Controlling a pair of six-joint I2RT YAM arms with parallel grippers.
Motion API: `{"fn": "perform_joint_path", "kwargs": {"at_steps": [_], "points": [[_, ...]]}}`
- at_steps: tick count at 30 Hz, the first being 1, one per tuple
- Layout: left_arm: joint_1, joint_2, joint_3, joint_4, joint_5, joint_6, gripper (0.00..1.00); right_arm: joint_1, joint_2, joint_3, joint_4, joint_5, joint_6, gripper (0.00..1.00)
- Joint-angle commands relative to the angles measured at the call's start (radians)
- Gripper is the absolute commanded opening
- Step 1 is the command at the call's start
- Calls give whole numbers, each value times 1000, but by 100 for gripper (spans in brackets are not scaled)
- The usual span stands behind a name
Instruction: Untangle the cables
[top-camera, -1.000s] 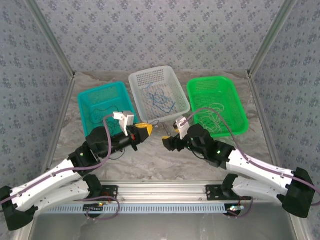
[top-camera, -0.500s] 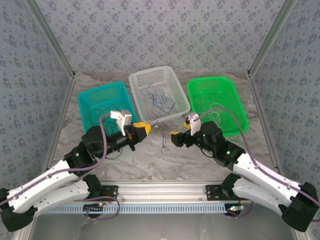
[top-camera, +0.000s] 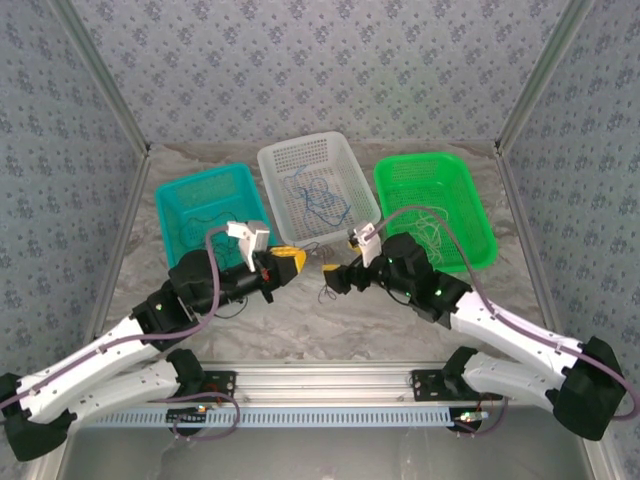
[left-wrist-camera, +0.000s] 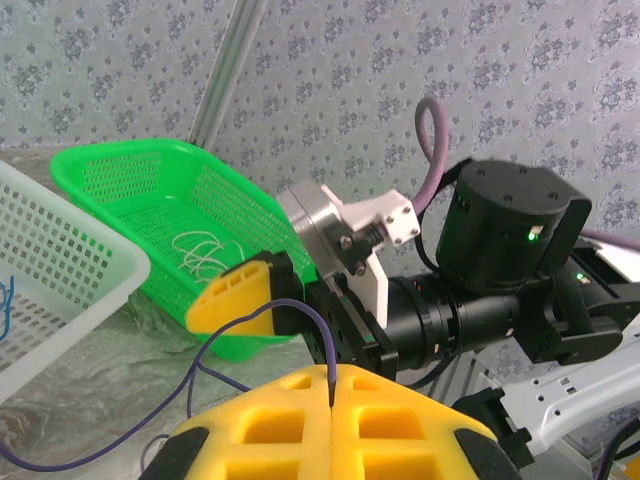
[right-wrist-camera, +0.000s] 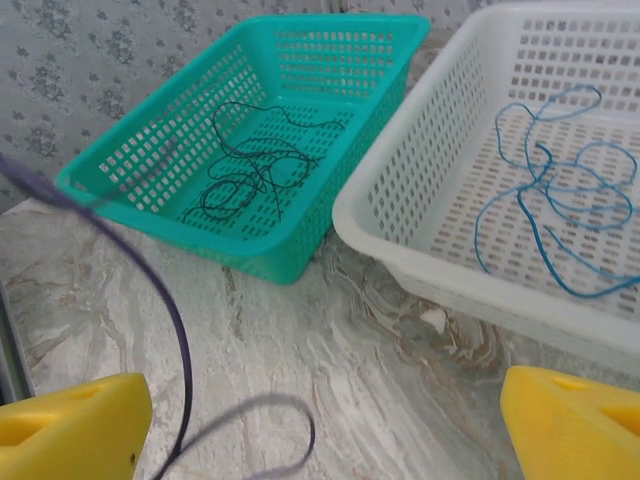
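Yellow waffle-moulded fingers (left-wrist-camera: 400, 425) of the left gripper (left-wrist-camera: 330, 395) are pressed together on a thin purple cable (left-wrist-camera: 322, 335), which arcs down to the veined marble tabletop (right-wrist-camera: 300, 340). The right gripper (right-wrist-camera: 320, 425) has its jaws wide apart and holds nothing, with the strand passing just beside one fingertip. More curled cables (right-wrist-camera: 245, 170) lie in perforated plastic baskets (right-wrist-camera: 240, 245).

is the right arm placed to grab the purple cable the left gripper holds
Probably yes: the right gripper is open with the purple cable hanging between its fingers, nothing blocking. The left gripper pinches that cable close by, so room is tight.
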Motion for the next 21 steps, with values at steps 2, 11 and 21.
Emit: {"fn": "perform_joint_path", "kwargs": {"at_steps": [2, 11, 21], "points": [[-3, 7, 37, 32, 20, 4, 0, 13, 52, 81, 39, -67, -67, 93], [10, 0, 46, 14, -36, 1, 0, 11, 162, 163, -3, -151, -63, 37], [111, 54, 98, -100, -141, -43, 20, 19, 120, 195, -77, -212, 188, 0]]}}
